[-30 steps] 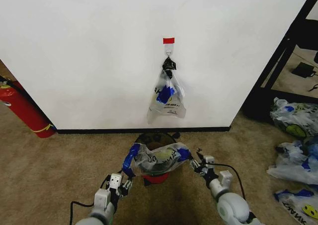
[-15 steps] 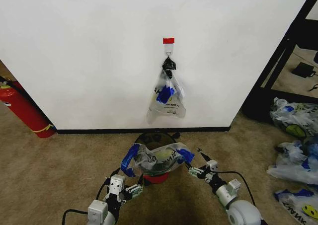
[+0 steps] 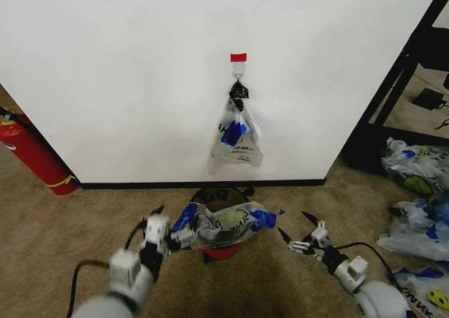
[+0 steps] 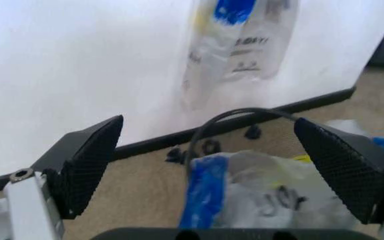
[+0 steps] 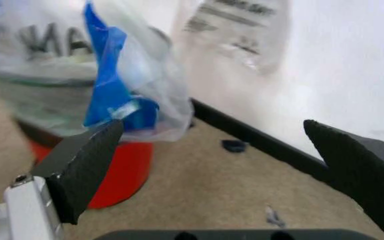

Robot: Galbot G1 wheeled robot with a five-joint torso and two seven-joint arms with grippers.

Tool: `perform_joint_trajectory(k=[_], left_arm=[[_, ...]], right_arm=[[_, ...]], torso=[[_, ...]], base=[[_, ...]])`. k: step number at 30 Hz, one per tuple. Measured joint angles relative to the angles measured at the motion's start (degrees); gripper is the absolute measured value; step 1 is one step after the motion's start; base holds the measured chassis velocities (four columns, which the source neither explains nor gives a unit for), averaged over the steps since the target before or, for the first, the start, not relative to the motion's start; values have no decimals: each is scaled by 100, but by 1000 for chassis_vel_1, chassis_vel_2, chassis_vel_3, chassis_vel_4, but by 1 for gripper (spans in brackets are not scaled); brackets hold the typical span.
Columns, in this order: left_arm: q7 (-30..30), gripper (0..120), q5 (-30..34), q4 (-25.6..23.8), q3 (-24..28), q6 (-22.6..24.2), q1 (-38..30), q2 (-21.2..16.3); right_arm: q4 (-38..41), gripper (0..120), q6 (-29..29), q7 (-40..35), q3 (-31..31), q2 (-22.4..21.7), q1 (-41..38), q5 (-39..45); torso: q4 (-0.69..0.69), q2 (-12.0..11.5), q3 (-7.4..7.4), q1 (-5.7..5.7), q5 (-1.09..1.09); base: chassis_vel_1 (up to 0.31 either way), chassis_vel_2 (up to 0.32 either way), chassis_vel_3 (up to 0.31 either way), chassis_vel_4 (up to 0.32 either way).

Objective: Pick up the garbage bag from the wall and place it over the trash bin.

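Two grippers flank the garbage bag [image 3: 223, 224], draped over the trash bin [image 3: 221, 250] at lower centre of the head view: left gripper [image 3: 160, 227] near its blue corner, right gripper [image 3: 298, 235] standing clear. Left wrist view: jaws wide apart, bag [image 4: 259, 192] low between them. Right wrist view: jaws apart, bag [image 5: 78, 65] upper left. Thin, floppy, slippery film; the blue handles look like the best hold.

We get bright, even light off the wall [image 3: 126, 72], with a soft shadow on the carpet [image 3: 63, 220] around the trash bin [image 3: 220, 249]. Both wrist views look pretty blurry and washed out, and the left arm [image 3: 130, 276] smears.
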State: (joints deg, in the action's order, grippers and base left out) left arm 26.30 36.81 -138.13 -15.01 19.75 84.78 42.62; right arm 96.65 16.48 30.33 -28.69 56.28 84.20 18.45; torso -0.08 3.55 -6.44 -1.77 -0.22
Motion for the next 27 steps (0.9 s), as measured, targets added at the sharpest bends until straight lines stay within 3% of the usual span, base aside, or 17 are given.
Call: perform_joint_trajectory(k=[1,2,4,5,9,11,13,17,18,21,27], left_arm=[[-64,100,130,84,2,80,-136,-40],[-97,100,213,141,31,126,-238,-65],[-167,100,485,343,170,267,-587,-140],[-230,100,743,536,286,392,-896,-195],[-336,100,1768,1461,1270,922,-2644,-286],[-346,100,1904,1621,1463,1006,-2964,-269],[-445,100,2329,2251,2215,1362,-4168,-96],[-696,100,2603,3233,3419,1815,-5465,236],[-696,100,2603,3233,3419,1815,-5465,236],[-723,100,2785,3860,3921,2054,-5892,487],[-826,100,2755,4703,4217,2108,-6211,905]], right_arm=[[-43,100,37,192,0,-41,-28,44],[-64,100,82,324,-25,-61,-21,78],[-82,100,147,474,-103,-74,25,134],[-79,100,188,556,-171,-88,73,226],[194,100,207,562,-471,0,380,492],[259,100,207,556,-524,25,446,514],[534,100,185,488,-666,128,741,609],[982,100,99,397,-867,226,1191,668],[982,100,99,397,-867,226,1191,668],[1282,100,-7,311,-1004,250,1488,716],[1525,100,-123,234,-1170,282,1683,771]], torso=[[11,0,0,0,2],[11,0,0,0,3],[8,0,0,0,0],[-1,0,0,0,-2],[-1,0,0,0,-2],[-2,0,0,0,-2],[-2,0,0,-1,0],[-3,0,0,-1,0],[-3,0,0,-1,0],[2,0,0,-1,0],[0,-1,0,0,0]], base=[[0,0,0,0],[0,0,0,0],[0,0,0,0],[0,0,0,0],[0,0,0,0],[0,0,0,0],[0,0,0,0],[0,0,0,0],[0,0,0,0],[0,0,0,0],[0,0,0,0]])
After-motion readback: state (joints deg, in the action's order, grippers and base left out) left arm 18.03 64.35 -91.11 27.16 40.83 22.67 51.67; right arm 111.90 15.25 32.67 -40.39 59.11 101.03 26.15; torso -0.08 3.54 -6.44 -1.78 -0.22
